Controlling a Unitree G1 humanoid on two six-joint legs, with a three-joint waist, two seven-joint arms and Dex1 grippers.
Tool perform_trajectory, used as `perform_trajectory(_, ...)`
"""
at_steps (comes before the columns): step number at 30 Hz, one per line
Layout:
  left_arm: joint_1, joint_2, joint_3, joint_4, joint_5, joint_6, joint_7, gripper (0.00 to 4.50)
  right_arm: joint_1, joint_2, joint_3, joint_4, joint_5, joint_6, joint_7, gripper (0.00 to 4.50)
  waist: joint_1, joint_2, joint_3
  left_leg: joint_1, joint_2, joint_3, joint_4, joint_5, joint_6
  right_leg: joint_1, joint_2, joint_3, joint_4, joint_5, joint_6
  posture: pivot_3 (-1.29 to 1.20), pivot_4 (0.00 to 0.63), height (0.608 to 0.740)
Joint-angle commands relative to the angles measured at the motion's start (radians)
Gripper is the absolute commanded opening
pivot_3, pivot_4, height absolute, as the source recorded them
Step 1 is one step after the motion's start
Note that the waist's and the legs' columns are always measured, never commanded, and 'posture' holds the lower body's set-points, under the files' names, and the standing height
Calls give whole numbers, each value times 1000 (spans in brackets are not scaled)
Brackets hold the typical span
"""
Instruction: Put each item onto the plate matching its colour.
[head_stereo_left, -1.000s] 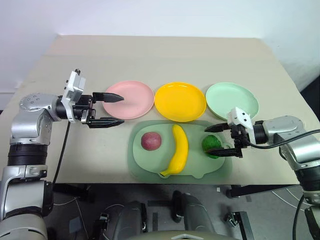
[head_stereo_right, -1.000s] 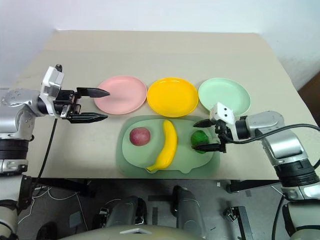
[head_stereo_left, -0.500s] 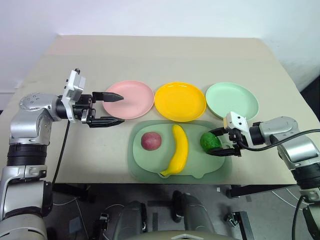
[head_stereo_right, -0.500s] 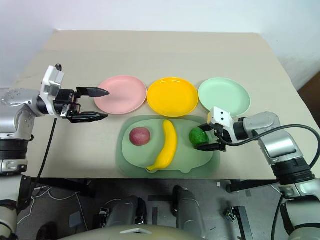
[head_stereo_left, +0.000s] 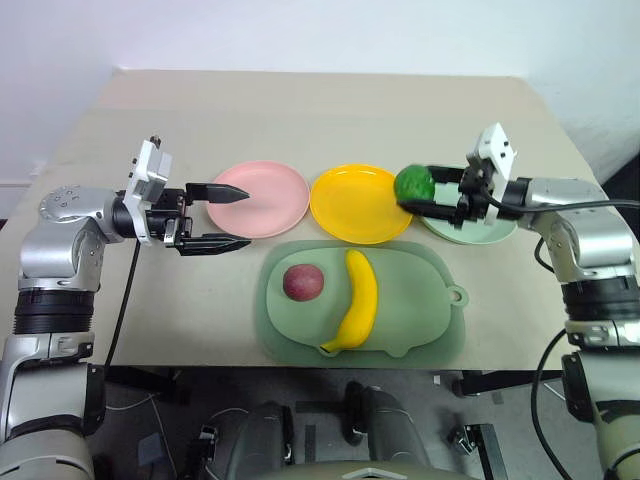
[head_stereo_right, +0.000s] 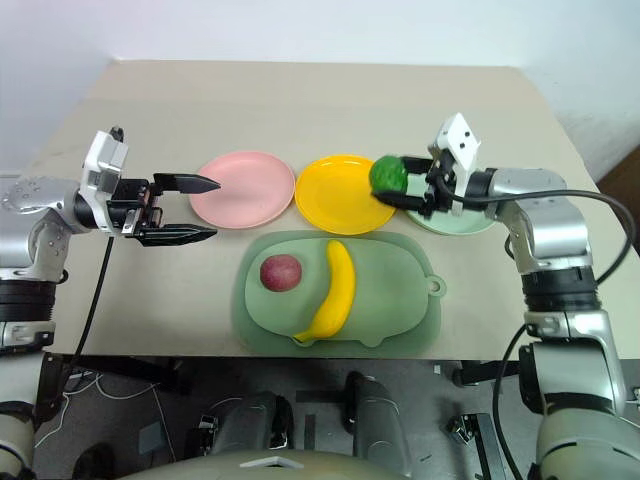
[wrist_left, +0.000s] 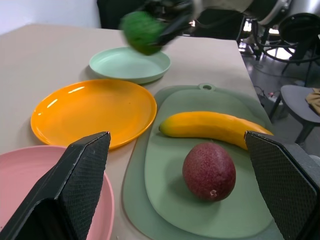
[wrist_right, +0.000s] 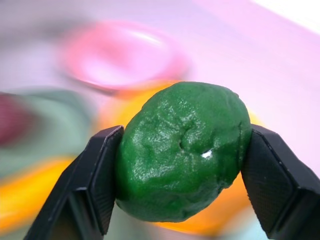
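The right end effector grips the green fruit over the yellow plate's edge; the green plate lies just to its right. The left end effector hovers wide open.

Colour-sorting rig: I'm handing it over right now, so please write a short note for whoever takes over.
Right gripper: shut on the green fruit, held above the gap between the yellow plate and the green plate.
Left gripper: open, holding nothing, beside the pink plate.
Banana and red fruit lie on the pig-shaped tray.
Done: nothing plated yet.
Left: set the green fruit on the green plate, then banana to yellow, red fruit to pink.
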Motion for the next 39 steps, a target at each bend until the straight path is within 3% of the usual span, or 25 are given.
perform_trajectory(1,1,11,21,-40,-23,5,7,4500,-73,-13,56,160,-176,-169,-146,3132,-6,0,0,0,0,0,0,0,0,-1,0,0,0,0,0,0,150,704)
perform_trajectory(3,5,15,24,-46,-28,9,10,4500,-102,-17,86,234,-248,-232,-207,3132,-9,1,0,0,0,1,-1,0,0,-1,0,0,0,0,0,0,150,704)
perform_trajectory(9,12,25,29,-54,-32,14,16,4500,-145,4,73,348,-236,-222,-154,3132,-13,2,1,0,1,1,-2,1,-1,-2,1,1,1,0,0,0,150,704)
perform_trajectory(13,12,26,30,-55,-37,14,21,4500,-154,24,29,334,-174,-169,-103,4465,-10,2,1,0,1,1,-1,1,-1,-1,1,1,1,0,0,0,150,704)
perform_trajectory(17,11,27,27,-51,-37,11,20,4500,-149,15,50,333,-230,-217,-148,4494,-9,2,1,0,1,1,-1,1,-1,-1,1,1,1,0,0,0,150,704)
perform_trajectory(20,10,27,26,-48,-37,10,20,4500,-155,37,2,292,-162,-188,-109,4494,-10,2,1,0,1,1,-1,1,-1,-1,1,1,1,0,0,0,150,704)
perform_trajectory(25,14,25,25,-49,-37,7,19,4500,-145,94,-117,59,81,61,0,4494,-12,4,2,0,1,1,-1,1,-1,-1,1,1,2,0,0,0,150,704)
perform_trajectory(30,16,25,25,-50,-37,7,18,4500,7,55,-82,-254,220,351,81,4494,-1,4,2,0,1,0,-1,1,-1,0,1,0,2,0,0,0,150,704)
perform_trajectory(35,15,25,23,-49,-36,6,21,4500,107,24,-57,-441,275,597,24,4494,-1,4,2,0,0,-1,0,0,0,0,0,0,1,0,0,0,150,704)
perform_trajectory(39,15,23,22,-52,-39,11,25,4500,137,35,-129,-563,390,797,-34,4494,-7,4,2,0,1,0,-1,0,-1,-1,1,0,1,0,0,0,150,704)
